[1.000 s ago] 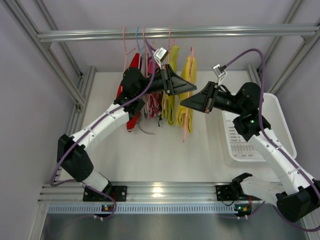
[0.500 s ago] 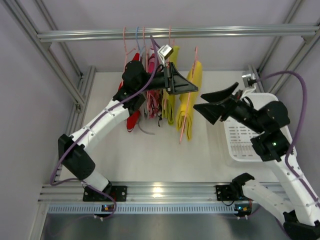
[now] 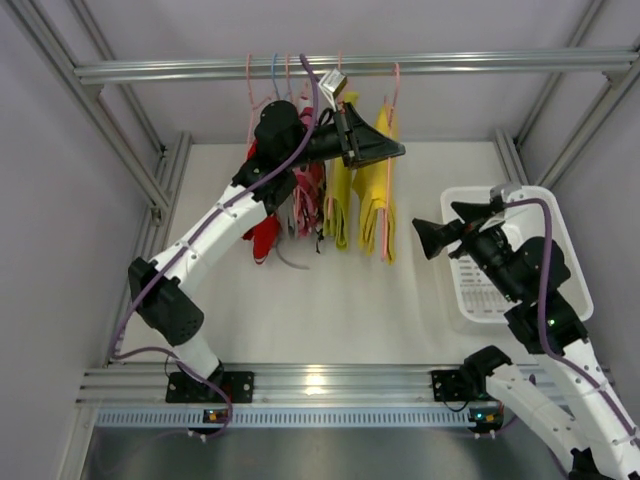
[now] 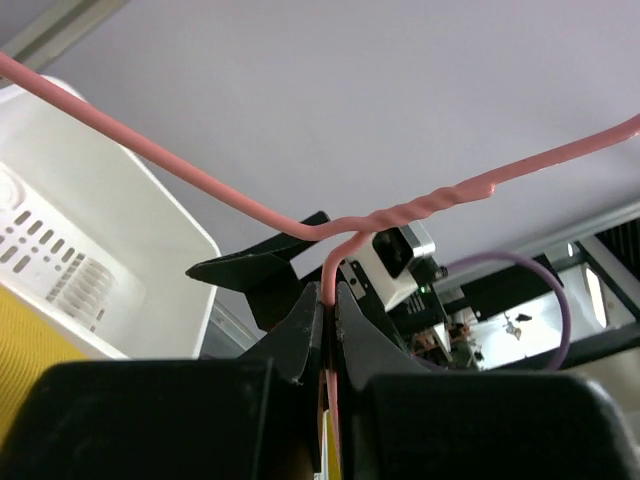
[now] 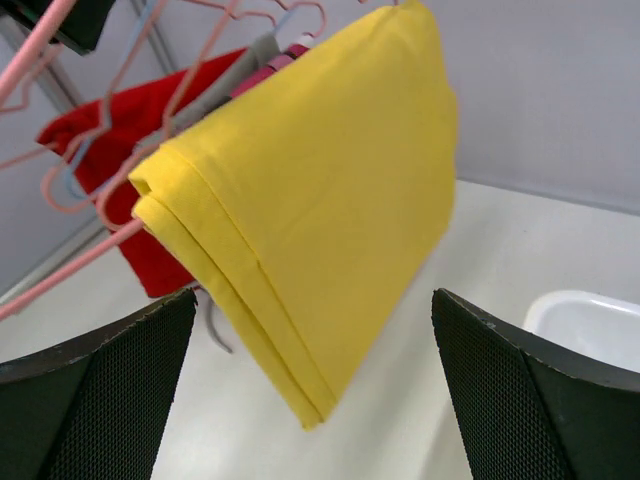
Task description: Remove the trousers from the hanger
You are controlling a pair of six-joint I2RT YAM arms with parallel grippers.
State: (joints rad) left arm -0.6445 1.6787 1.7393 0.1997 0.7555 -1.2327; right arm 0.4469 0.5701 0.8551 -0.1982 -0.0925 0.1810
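Trousers: neither pair is off its hanger yet. The bright yellow trousers [image 3: 378,195] hang folded over the bar of a pink wire hanger [image 4: 400,212], and the duller yellow-green trousers [image 3: 340,190] hang just beside them, between the bright pair and the pink patterned garment [image 3: 308,200]. A red garment [image 3: 265,235] hangs at the far left of the row.

Left tool [image 4: 329,300]: fully closed, pinching the hanger's wire neck just below the twist. The top view does not show clearly whether the hook sits on the rail [image 3: 450,62]; it probably does.

Right tool [image 3: 445,228]: spread wide, holding nothing, well apart from the cloth and just left of the white basket [image 3: 560,205].

Remaining work, as judged: grip the bright yellow pair, slide it off the bar, then repeat for the duller pair.

Orientation: the bright pair's long axis runs vertically, folded end on the bar, free ends pointing down toward the surface [image 3: 300,300]. Its broad face is turned toward the right tool, the stacked edges showing at lower left in the right wrist view.
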